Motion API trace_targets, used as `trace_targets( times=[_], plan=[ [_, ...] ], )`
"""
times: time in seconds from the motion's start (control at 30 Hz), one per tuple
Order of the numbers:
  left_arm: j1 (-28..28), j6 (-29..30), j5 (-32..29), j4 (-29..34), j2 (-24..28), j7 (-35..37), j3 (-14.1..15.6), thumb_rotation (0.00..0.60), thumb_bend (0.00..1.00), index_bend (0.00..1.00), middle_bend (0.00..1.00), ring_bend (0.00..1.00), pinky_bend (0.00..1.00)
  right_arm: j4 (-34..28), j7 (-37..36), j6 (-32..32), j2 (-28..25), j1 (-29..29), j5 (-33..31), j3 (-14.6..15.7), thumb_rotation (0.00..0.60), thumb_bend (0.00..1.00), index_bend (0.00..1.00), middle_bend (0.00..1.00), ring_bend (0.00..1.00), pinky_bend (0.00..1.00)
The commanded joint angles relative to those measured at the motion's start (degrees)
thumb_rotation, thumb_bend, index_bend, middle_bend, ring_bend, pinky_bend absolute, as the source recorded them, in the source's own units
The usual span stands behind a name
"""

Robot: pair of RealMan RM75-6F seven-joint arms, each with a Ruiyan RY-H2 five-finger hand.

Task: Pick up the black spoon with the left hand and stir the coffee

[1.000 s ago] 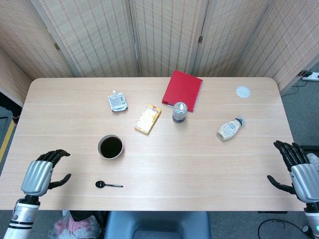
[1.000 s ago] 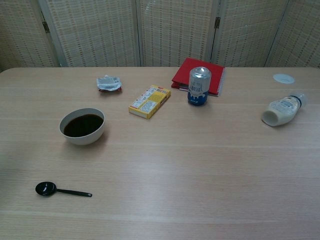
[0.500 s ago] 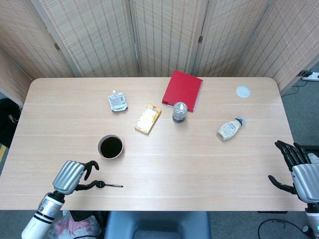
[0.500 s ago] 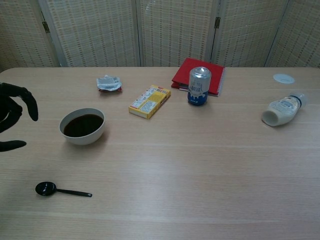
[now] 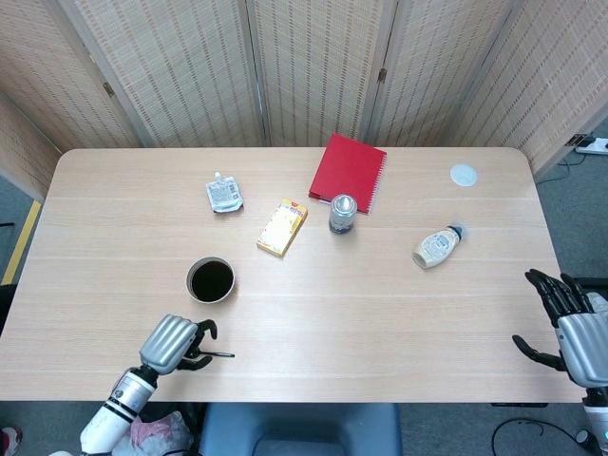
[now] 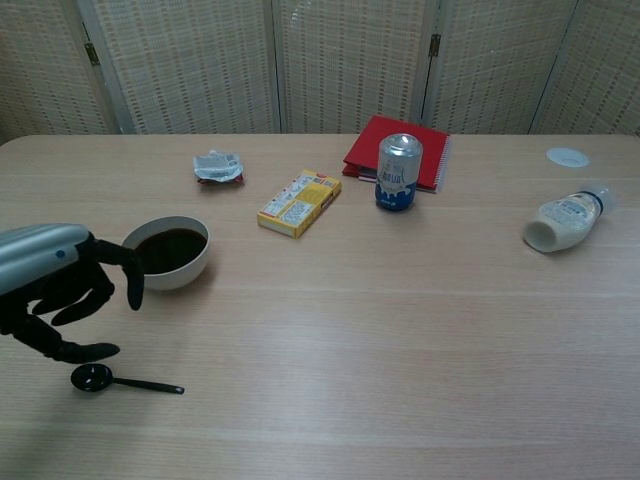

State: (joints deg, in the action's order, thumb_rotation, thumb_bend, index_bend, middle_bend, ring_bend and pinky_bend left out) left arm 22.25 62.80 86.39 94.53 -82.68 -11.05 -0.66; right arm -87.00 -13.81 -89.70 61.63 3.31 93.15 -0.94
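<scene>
The black spoon (image 6: pixel 120 381) lies flat near the table's front left edge, its bowl to the left and handle (image 5: pixel 221 355) pointing right. My left hand (image 6: pixel 55 290) hovers just above the spoon's bowl with fingers curled down and apart, holding nothing; in the head view this left hand (image 5: pixel 174 344) covers the bowl. The white cup of dark coffee (image 5: pixel 210 280) stands just behind the spoon; the same cup (image 6: pixel 168 250) appears in the chest view. My right hand (image 5: pixel 573 323) rests open at the table's right front edge, far from both.
Further back lie a foil pouch (image 5: pixel 223 194), a yellow box (image 5: pixel 282 227), a can (image 5: pixel 342 214) in front of a red notebook (image 5: pixel 349 171), a tipped white bottle (image 5: pixel 436 247) and a small white lid (image 5: pixel 463 174).
My left hand has swept right along the front edge and come down over the spoon's bowl. The spoon, the cup and the right hand have stayed put.
</scene>
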Motion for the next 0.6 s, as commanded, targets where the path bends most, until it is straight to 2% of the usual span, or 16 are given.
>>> trace_targets(
  times=[0.03,0.27,0.6],
  plan=[
    [0.76,-1.81,-2.28,-0.89,-1.5,-1.7,0.05,0.6,0.26,0.51,0.88,0.87,1.0,0.05,-0.01,0.05,0.03,0.02,0.01,0.0,0.6,0.13,0.0,0.09,0.14,0.08],
    [1.78,-4.64,-7.2,-1.69,-3.58,-6.22,0.14,0.6,0.26,0.51,0.89,0.88,1.0,0.09,-0.03,0.22,0.02,0.11,-0.06,-0.07,0.6,0.13,0.0,0.09,0.14,0.08],
    [2.95,-4.06,-12.77,-0.28,-5.4,-22.36,0.72,0.6,0.26,0.51,0.89,0.88,1.0,-0.12,0.15,0.46,-0.12,0.2,-0.1,-0.1,0.6,0.13,0.0,0.09,0.14,0.08]
  ],
)
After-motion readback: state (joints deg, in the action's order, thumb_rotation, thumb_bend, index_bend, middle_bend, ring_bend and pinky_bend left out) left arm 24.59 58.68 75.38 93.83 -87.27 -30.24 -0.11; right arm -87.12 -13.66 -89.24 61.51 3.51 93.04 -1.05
